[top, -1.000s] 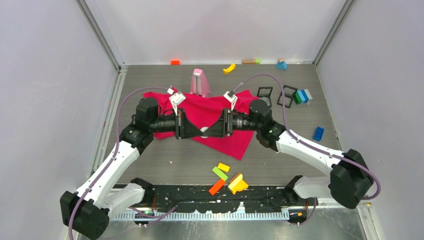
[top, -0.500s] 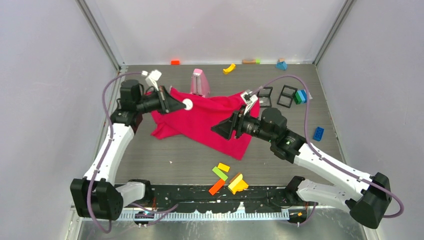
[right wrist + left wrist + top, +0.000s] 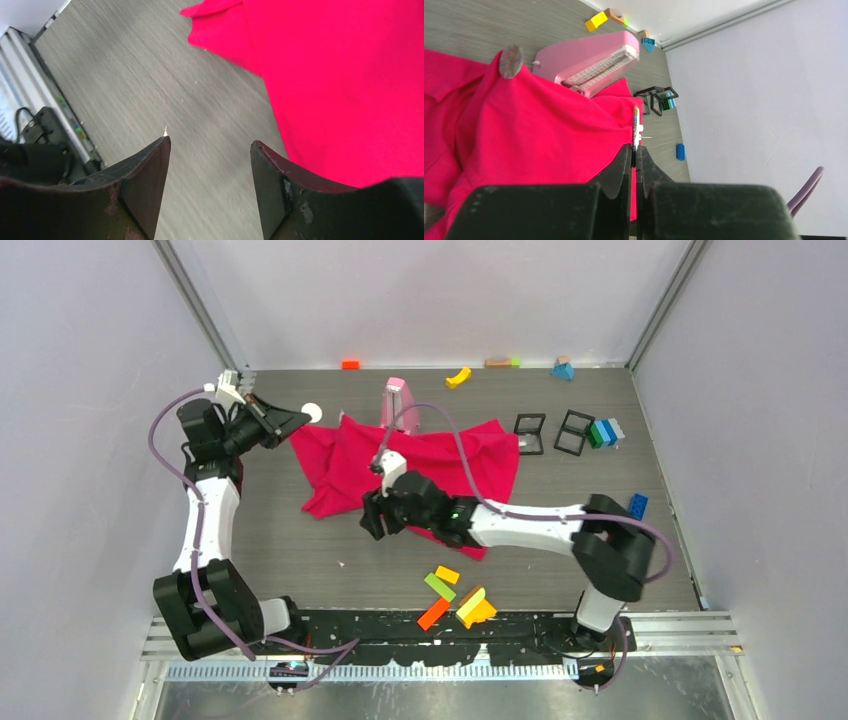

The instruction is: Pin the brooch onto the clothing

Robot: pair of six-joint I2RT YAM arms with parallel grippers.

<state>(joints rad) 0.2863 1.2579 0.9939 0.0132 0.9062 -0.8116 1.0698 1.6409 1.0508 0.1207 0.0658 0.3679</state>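
White links [image 3: 203, 525], black joints [image 3: 612, 550], purple cables [image 3: 806, 190], scuffed black right hand [image 3: 210, 142]

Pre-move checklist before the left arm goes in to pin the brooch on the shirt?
1. Brooch gripped: ok. The left gripper is shut on the brooch, which is edge-on in the wrist view.
2. Pin exposed: cannot tell. A thin sliver shows beside the disc, too small to read.
3. Brooch over the clothing: not ok. In the top view it appears off the far-left corner.
4. Clothing flat: not ok. It is wrinkled and its left side is folded.
5. Clothing held down: not ok. The right gripper is open and empty at the near edge, with bare table between its fingers.
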